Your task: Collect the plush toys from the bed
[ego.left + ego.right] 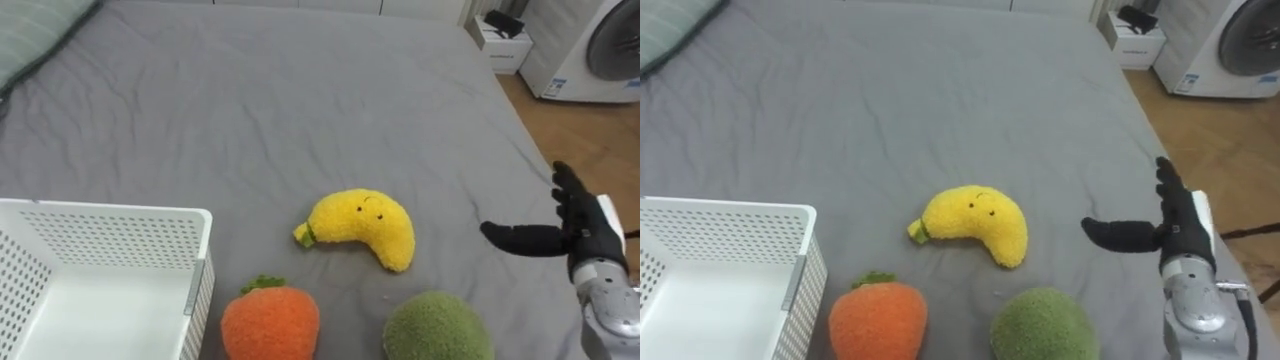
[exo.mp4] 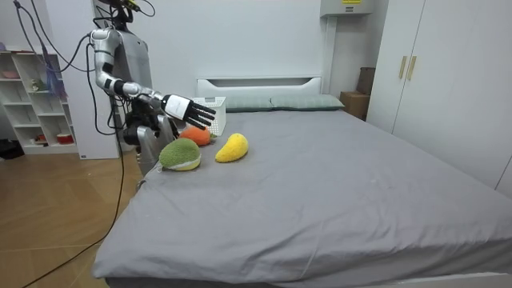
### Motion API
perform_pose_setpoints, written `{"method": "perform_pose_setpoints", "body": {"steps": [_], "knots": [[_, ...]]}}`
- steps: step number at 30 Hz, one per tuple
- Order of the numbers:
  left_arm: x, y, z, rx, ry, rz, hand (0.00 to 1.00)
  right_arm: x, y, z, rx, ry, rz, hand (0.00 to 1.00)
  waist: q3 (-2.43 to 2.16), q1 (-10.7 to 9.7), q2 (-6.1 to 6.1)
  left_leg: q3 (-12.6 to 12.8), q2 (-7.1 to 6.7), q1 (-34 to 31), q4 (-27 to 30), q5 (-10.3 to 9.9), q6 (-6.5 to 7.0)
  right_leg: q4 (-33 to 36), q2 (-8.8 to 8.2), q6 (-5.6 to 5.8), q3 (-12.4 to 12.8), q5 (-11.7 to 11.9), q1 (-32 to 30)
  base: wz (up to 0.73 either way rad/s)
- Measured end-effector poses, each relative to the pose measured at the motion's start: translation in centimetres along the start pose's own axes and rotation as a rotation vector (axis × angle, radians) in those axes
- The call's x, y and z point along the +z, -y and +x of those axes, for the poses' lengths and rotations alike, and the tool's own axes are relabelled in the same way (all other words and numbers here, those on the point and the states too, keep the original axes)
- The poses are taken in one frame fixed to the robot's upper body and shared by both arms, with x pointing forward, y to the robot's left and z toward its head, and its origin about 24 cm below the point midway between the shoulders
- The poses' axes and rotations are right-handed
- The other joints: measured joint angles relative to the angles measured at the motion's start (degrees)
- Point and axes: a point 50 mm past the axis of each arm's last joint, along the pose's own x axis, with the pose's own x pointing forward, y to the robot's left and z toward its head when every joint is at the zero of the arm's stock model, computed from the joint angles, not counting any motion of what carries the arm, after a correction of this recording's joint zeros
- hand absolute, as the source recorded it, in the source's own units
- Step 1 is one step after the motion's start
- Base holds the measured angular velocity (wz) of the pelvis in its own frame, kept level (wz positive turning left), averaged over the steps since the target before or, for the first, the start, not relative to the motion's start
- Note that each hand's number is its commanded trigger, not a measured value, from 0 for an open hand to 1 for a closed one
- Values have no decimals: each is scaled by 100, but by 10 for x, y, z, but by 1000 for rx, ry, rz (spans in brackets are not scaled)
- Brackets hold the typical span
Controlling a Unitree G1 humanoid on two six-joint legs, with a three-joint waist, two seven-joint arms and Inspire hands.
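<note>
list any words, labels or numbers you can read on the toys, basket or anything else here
No text can be read.
Sticker on the white appliance: too small to read.
Yellow banana toy: stitched face, no letters.
Orange toy, green toy, white basket: no print visible.

The white basket (image 1: 110, 235) is cut off by the left and bottom edges of the eye views; in the room view it is partly hidden behind the right robot hand (image 1: 600, 235). The orange toy (image 1: 270, 322) and the green toy (image 1: 437, 330), near the bed's (image 1: 300, 100) front edge, are cropped at the bottom. The washer (image 1: 590, 50) is clipped at the upper right corner.
</note>
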Motion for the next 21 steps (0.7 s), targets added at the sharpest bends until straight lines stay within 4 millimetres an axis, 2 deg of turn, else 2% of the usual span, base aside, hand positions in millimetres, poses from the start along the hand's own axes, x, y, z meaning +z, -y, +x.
{"method": "perform_pose_setpoints", "body": {"steps": [3, 8, 12, 16, 21], "knots": [[-1, 0, 0, 1, -2, -2, 0, -14, -12, -1, 96, -74, -52, 0, -28, 12, -50, -34, -3, -11, 5, 0, 0, -5, -6, -4, -39, 3, 4, 5], [0, -2, 0, 5, -1, -2, 0, -28, -18, -3, 210, -162, -180, 0, -26, 37, -83, -64, -8, -16, 6, 0, 0, -3, -23, -4, -128, 2, 13, 2], [4, -2, 0, 3, 7, -2, 0, -34, -20, -5, 286, -210, -245, 0, 14, 58, -161, -63, -5, -29, 16, 0, 0, -3, -24, -4, -145, 3, 3, 0], [10, -3, 2, -15, 9, -13, 0, -44, -21, -6, 342, -288, -296, 0, 26, 126, -226, -59, -4, -37, 15, -1, -1, -2, -23, -4, -141, 3, -4, 0], [16, -2, 2, -20, 13, -14, 0, -49, -21, -8, 375, -331, -338, 0, 25, 195, -235, -59, -4, -32, 10, -1, 0, 1, -23, -5, -143, 3, -2, 0]]}}
